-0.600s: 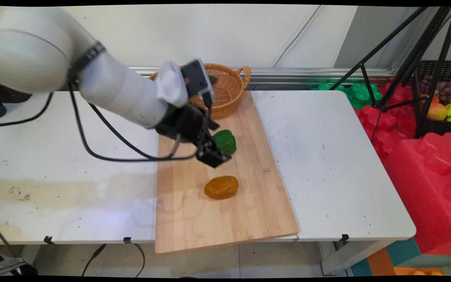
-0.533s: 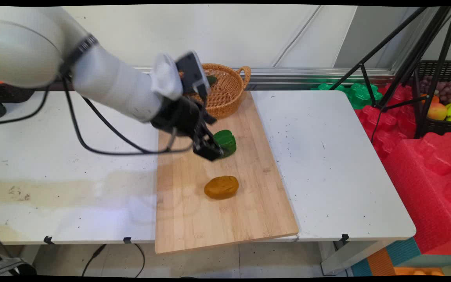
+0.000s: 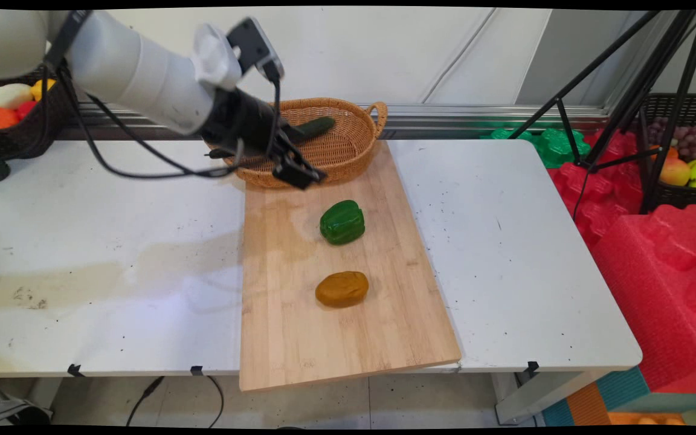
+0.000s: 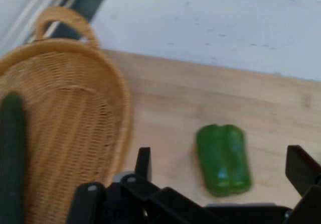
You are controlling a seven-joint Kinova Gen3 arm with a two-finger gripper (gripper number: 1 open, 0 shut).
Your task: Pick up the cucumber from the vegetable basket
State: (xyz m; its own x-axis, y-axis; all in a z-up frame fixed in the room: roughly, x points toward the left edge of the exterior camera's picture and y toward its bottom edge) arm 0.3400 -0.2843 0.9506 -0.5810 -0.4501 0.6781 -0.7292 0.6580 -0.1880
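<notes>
My gripper (image 3: 297, 173) hangs open and empty above the front rim of a wicker basket (image 3: 348, 158), at the far end of a wooden cutting board (image 3: 299, 338). A dark green cucumber (image 3: 313, 127) lies in the basket. In front of the gripper, a green bell pepper (image 3: 342, 222) lies on the board. Nearer the camera sits a brown potato-like lump (image 3: 341, 289). In the hand view the pepper (image 4: 223, 158) shows between the two spread fingers of the gripper (image 4: 222, 162). There the basket (image 4: 75, 133) and the cucumber (image 4: 11, 153) fill the left.
A black crate of toy produce (image 3: 9, 106) stands at the back left. A black tripod (image 3: 638, 90), red foam blocks (image 3: 656, 254) and a dark fruit basket (image 3: 686, 157) crowd the space right of the white table (image 3: 505, 241).
The gripper has risen and pulled back to the upper left, from right beside the pepper to the basket's front rim. The pepper stays on the board.
</notes>
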